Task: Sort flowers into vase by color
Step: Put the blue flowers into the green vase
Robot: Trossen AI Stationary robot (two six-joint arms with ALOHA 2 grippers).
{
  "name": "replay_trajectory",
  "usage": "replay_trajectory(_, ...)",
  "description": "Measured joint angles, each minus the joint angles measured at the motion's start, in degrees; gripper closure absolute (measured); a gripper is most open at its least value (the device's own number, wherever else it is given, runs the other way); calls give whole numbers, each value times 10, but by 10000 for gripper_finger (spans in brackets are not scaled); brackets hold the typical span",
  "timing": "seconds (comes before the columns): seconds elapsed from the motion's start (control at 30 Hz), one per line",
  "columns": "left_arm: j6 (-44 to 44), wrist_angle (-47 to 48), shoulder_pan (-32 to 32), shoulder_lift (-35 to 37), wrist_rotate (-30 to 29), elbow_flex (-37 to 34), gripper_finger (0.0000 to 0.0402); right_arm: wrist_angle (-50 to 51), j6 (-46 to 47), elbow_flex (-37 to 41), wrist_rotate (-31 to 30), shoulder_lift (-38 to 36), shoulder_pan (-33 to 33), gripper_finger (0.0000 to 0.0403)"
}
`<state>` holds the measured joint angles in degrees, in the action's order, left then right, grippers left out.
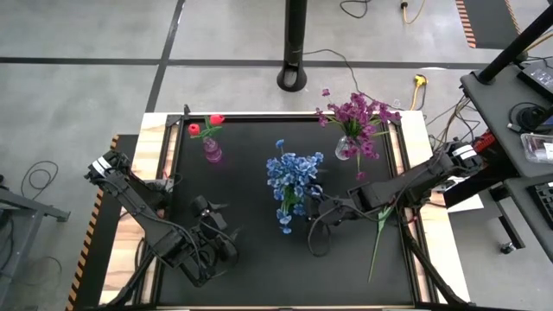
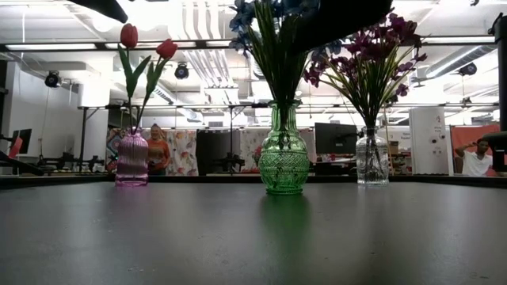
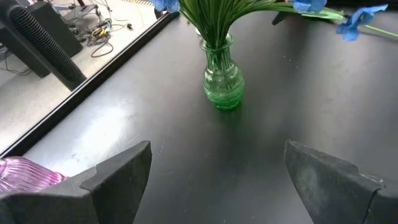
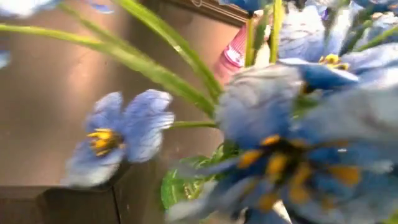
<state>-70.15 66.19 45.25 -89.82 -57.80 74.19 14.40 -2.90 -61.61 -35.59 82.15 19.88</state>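
My right wrist view is badly blurred, the blue blooms [image 4: 298, 143] too close to focus. Bright ceiling lights [image 2: 198, 20] wash out the room behind the low view, and my black table [image 1: 259, 216] shows only soft shadows.

No readable text, labels, brands, numbers or signs in any view. Nothing legible on the vases or the table [image 1: 259, 268]. Background room in low view too far off to make out any lettering.
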Motion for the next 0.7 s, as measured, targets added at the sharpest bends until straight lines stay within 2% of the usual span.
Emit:
replay_trajectory(0.33,-12,0,-2,0,8,0,54,47,9,-12,0,0,17,122)
replay_trajectory(0.57,-19,0,-3,0,16,0,54,160,58,-54,0,0,27,122)
replay_trajectory(0.7,-10,0,-4,0,17,0,54,237,117,-83,0,0,45,122)
